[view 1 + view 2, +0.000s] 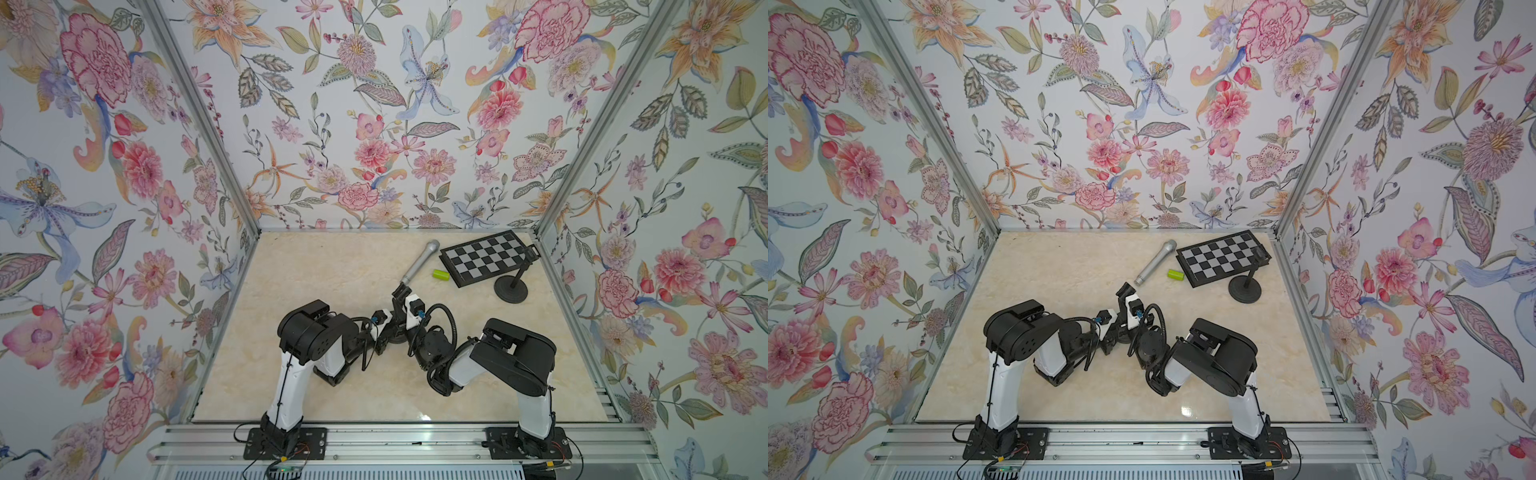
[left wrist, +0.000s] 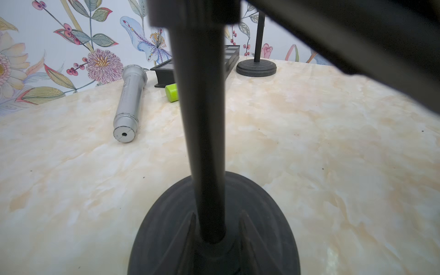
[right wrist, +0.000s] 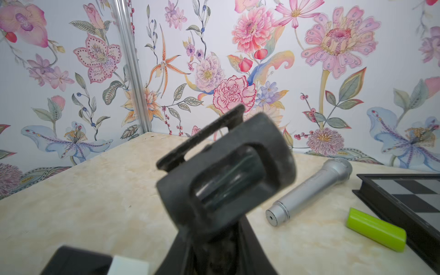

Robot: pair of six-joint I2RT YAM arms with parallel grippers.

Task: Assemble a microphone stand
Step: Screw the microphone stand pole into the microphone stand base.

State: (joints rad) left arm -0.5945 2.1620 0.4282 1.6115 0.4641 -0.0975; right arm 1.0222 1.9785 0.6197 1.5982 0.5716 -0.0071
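Observation:
A black microphone stand is upright mid-table, with a round base point(image 2: 164, 228) and a pole point(image 2: 202, 119). My left gripper point(image 2: 215, 214) is part open around the pole just above the base; it also shows in a top view point(image 1: 388, 329). The stand's black clip point(image 3: 226, 176) sits at the top of the pole, tilted, and my right gripper point(image 3: 214, 245) is shut on the clip's lower stem, seen in both top views point(image 1: 401, 297) point(image 1: 1125, 293). The silver microphone point(image 1: 419, 262) point(image 3: 309, 190) lies flat on the table just beyond the clip, apart from both grippers.
A lime-green cylinder point(image 1: 441, 274) lies beside the microphone. A black chessboard point(image 1: 484, 257) lies at the back right. Next to it stands a second black stand point(image 1: 511, 289) near the right wall. Flowered walls enclose the marble table point(image 1: 316, 270) on three sides.

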